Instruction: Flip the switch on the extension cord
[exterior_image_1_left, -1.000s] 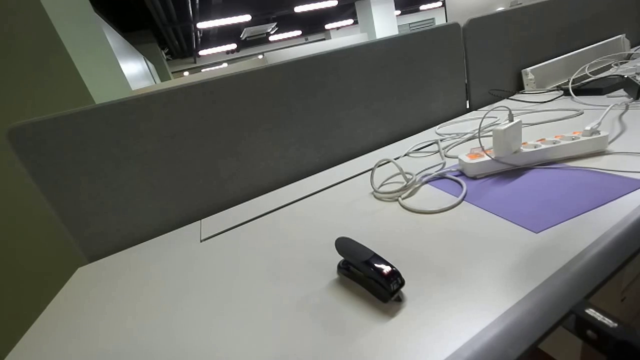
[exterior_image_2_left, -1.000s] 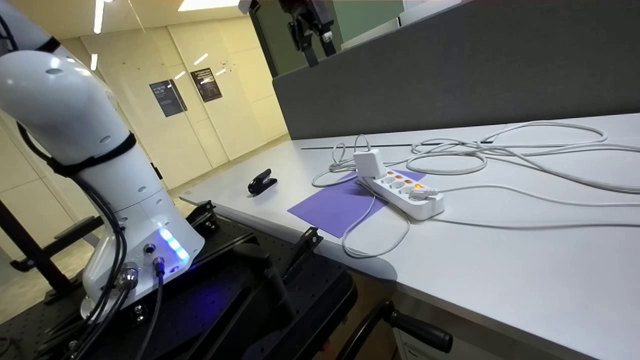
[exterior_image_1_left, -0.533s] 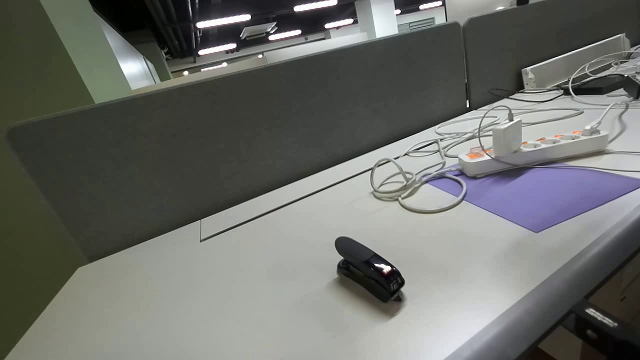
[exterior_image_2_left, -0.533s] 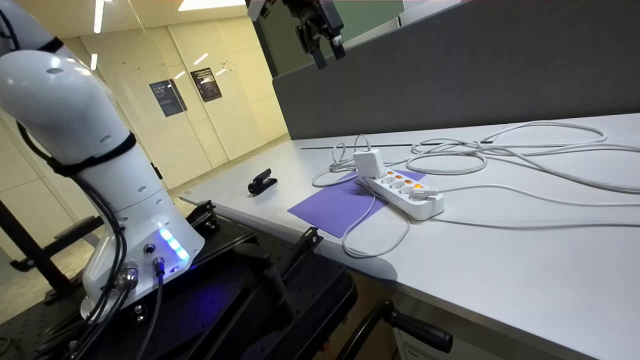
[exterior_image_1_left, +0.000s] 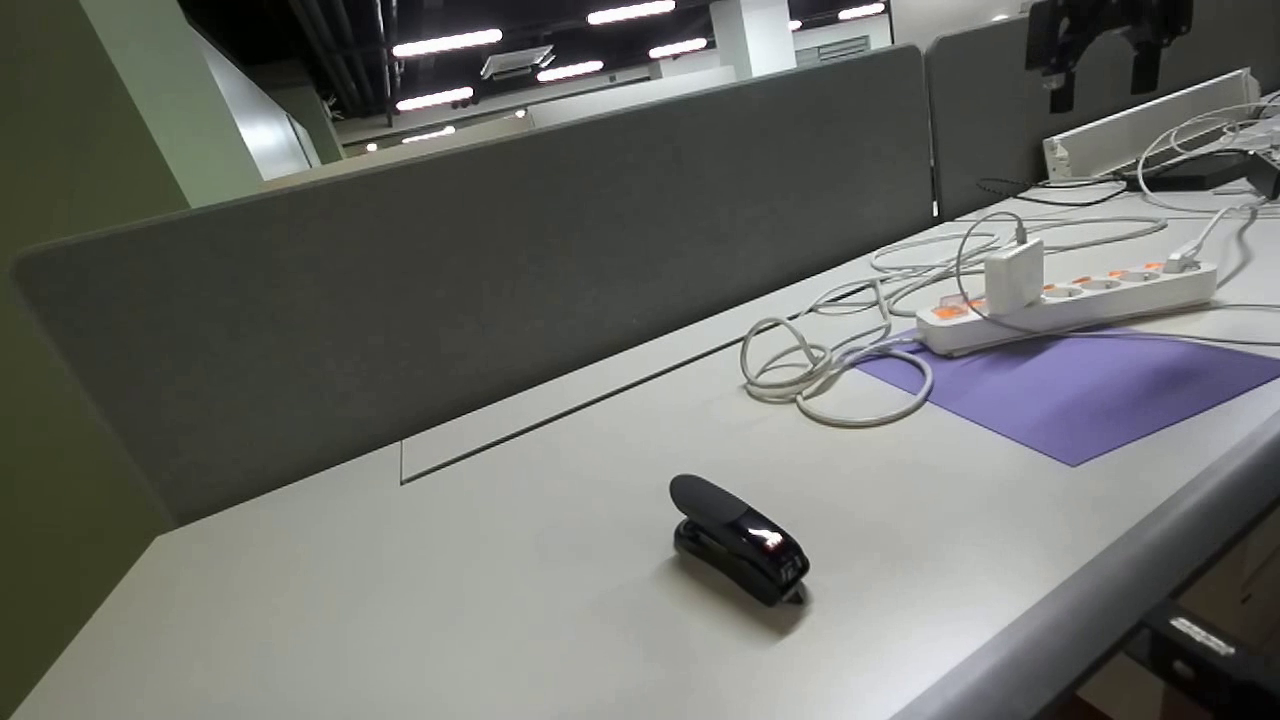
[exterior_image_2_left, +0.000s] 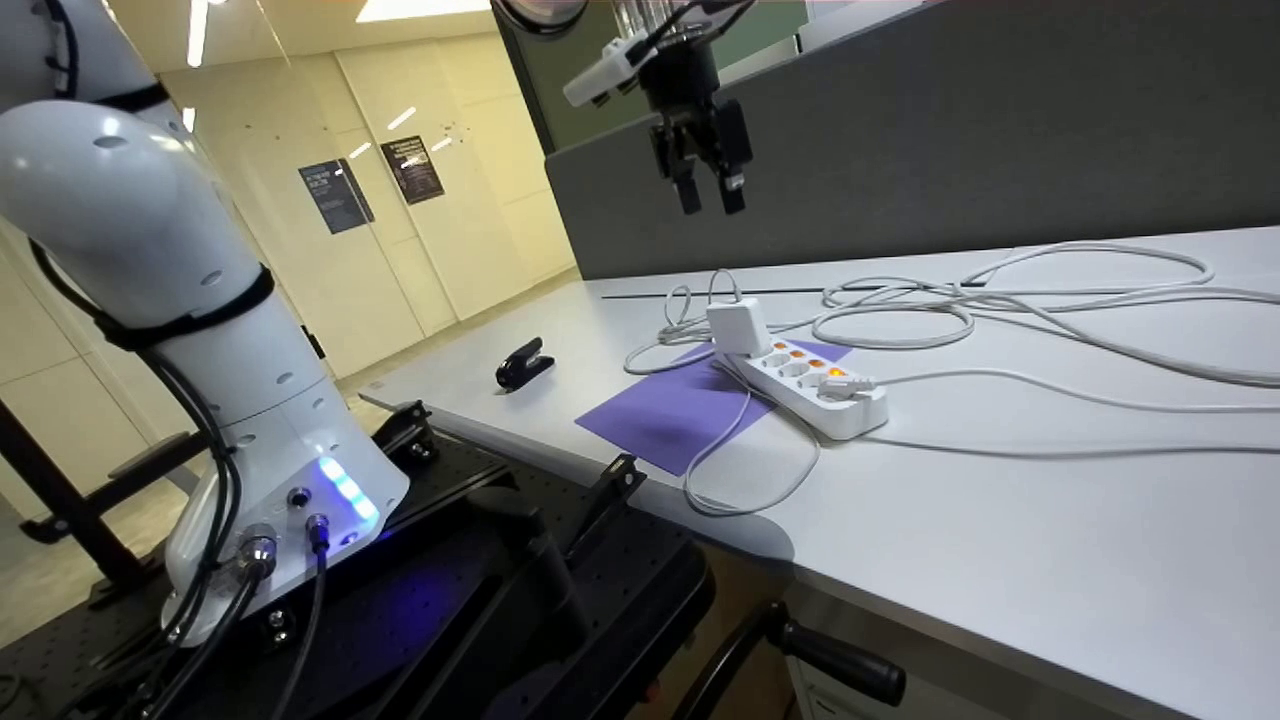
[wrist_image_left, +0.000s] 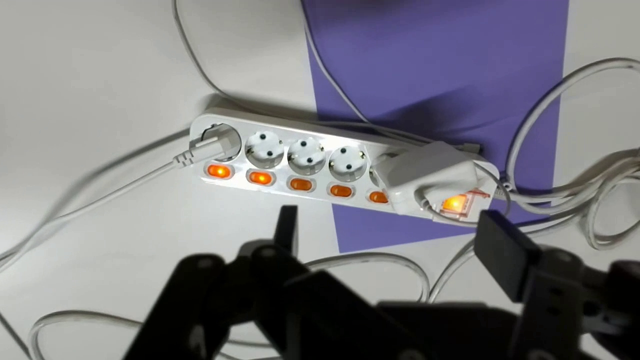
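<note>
One extension cord (wrist_image_left: 326, 175) — two plugs (wrist_image_left: 216, 146), one stapler (exterior_image_1_left: 748, 535), one sheet (exterior_image_1_left: 1070, 400).

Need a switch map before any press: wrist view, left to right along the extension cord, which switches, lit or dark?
Lit first small switch → lit second small switch → dark third small switch → dark fourth small switch → dark fifth small switch → lit large switch.

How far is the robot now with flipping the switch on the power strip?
Done: no flip can be confirmed. On the power strip, the large switch and two small switches glow; three others look unlit, and which one is meant is unclear.
In hand: the gripper hangs open, higher than the strip and apart from it.
Left: probably coming down and pressing the chosen switch.
</note>
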